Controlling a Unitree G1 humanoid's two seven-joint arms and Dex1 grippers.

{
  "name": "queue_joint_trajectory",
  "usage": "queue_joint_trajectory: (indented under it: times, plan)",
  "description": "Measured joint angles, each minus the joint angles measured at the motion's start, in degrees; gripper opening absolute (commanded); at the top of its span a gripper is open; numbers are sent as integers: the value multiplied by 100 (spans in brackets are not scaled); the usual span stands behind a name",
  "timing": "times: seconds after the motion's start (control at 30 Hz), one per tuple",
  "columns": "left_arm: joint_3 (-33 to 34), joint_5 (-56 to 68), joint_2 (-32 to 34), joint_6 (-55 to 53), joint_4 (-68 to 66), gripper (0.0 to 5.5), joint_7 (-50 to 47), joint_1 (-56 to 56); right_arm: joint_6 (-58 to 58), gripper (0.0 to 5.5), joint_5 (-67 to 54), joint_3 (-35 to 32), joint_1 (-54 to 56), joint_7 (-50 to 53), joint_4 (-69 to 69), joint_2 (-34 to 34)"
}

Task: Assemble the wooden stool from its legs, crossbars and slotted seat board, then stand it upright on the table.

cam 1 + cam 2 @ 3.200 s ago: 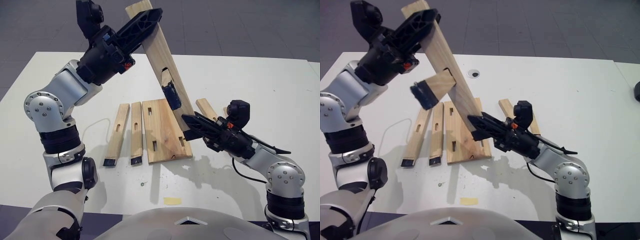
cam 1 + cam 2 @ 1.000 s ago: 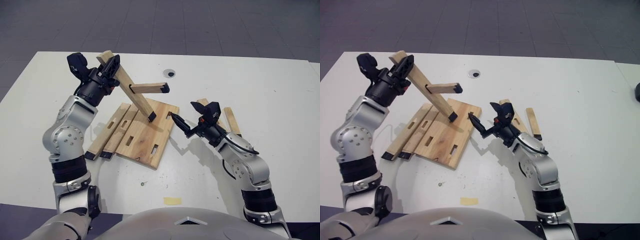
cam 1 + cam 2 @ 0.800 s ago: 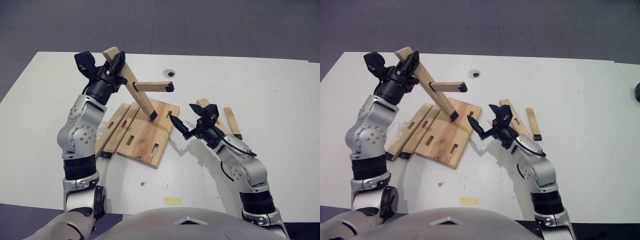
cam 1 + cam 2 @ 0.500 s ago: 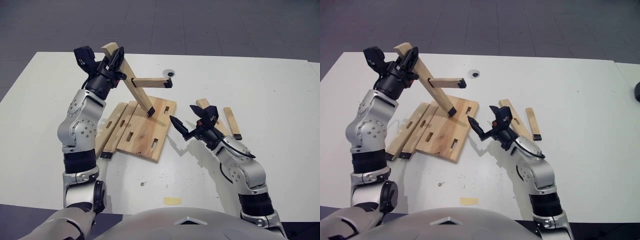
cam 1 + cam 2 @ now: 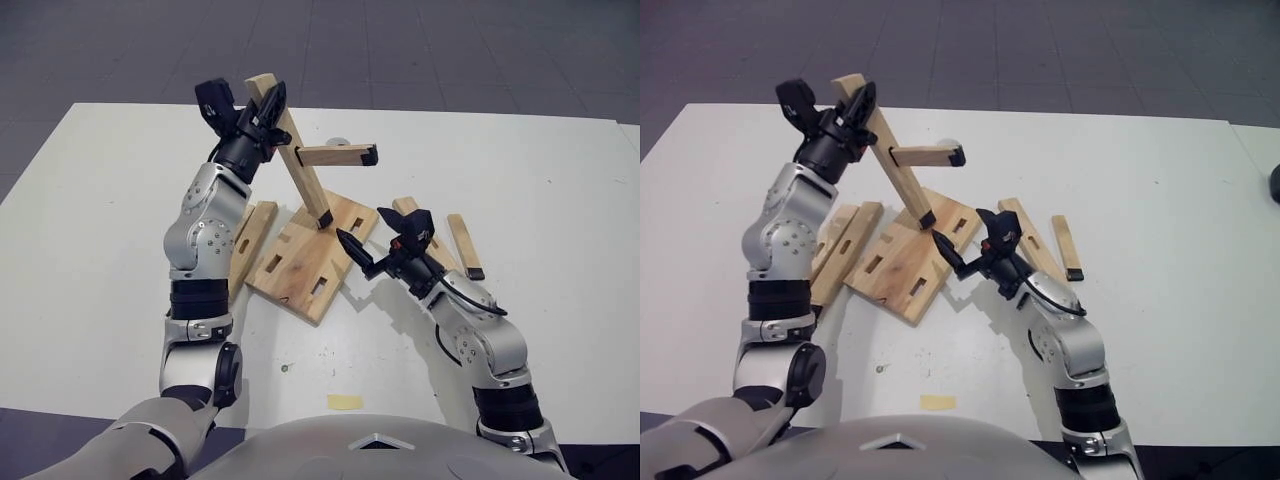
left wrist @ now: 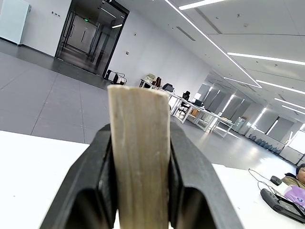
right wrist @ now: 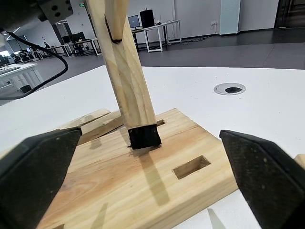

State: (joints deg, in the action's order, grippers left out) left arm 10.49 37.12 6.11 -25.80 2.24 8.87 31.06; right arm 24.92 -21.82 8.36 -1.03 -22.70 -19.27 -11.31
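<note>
- Pale wood stool leg (image 5: pixel 300 165) is leaning steeply over the table, its upper end raised and its black-capped foot (image 7: pixel 143 136) touching the top face of the slotted seat board (image 5: pixel 300 255), just beside one of the slots; whether the foot is sitting in a slot cannot be told.
- Crossbar (image 5: pixel 335 155) is sticking out sideways from the leg's upper half, roughly level, with its black-tipped free end pointing toward the robot's right.
- Left gripper (image 5: pixel 264 108) is clamping the leg near its top end, one finger pressing on each side of the wood.
- Slotted seat board is lying flat on the white table (image 5: pixel 560 180), turned at an angle, several rectangular slots showing.
- Right gripper (image 5: pixel 362 226) is hovering low, just beside the board's right edge, its two fingers spread wide and holding nothing, facing the leg's foot.
- Two loose slotted legs (image 5: pixel 858 230) are lying side by side on the table against the board's left edge, under the left arm.
- Broad wooden piece (image 5: pixel 1025 235) is lying to the right of the board, partly under the right gripper.
- Thin crossbar with a black tip (image 5: pixel 463 243) is lying just beside that piece, farther right.
- Round cable grommet (image 7: pixel 229 88) is sitting in the tabletop beyond the board.
- Yellow note (image 5: pixel 345 402) is lying near the table's front edge.
</note>
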Motion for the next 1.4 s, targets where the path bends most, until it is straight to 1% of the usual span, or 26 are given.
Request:
queue_joint_trajectory:
  times: [0.07, 0.17, 0.23, 0.37, 0.47, 0.9, 1.07, 1.2, 1.4]
  plan:
    - [164, 234, 197, -257, 470, 104, -48, 12, 1, 540, 1, 27, -53, 14, -35, 9]
    - [692, 1023, 662, -1013, 1287, 104, -209, -119, -5, 540, 23, 62, -295, 75, -148, 34]
    - [1122, 1656, 883, -1511, 1569, 104, -365, -482, -18, 540, 26, 61, -473, 130, -225, 52]
    - [1542, 1884, 1156, -1881, 1687, 104, -514, -1349, -26, 540, 5, -7, -660, 277, -350, 151]
    - [1663, 1877, 1196, -1880, 1673, 104, -569, -1735, -25, 540, -11, -99, -759, 301, -410, 135]
    - [1336, 1713, 796, -1420, 1937, 104, -809, -1919, 76, 540, -61, -158, -761, 202, -456, -18]
    - [1185, 1448, 880, -1052, 2052, 104, -515, -2226, 129, 540, -97, -146, -757, 194, -509, -20]
    - [871, 1118, 1072, -650, 2381, 105, -164, -2639, 143, 540, -92, -161, -758, 175, -560, -89]
    - [151, 350, 1263, 220, 2827, 105, 210, -3071, 145, 540, -81, -146, -757, 160, -563, -130]
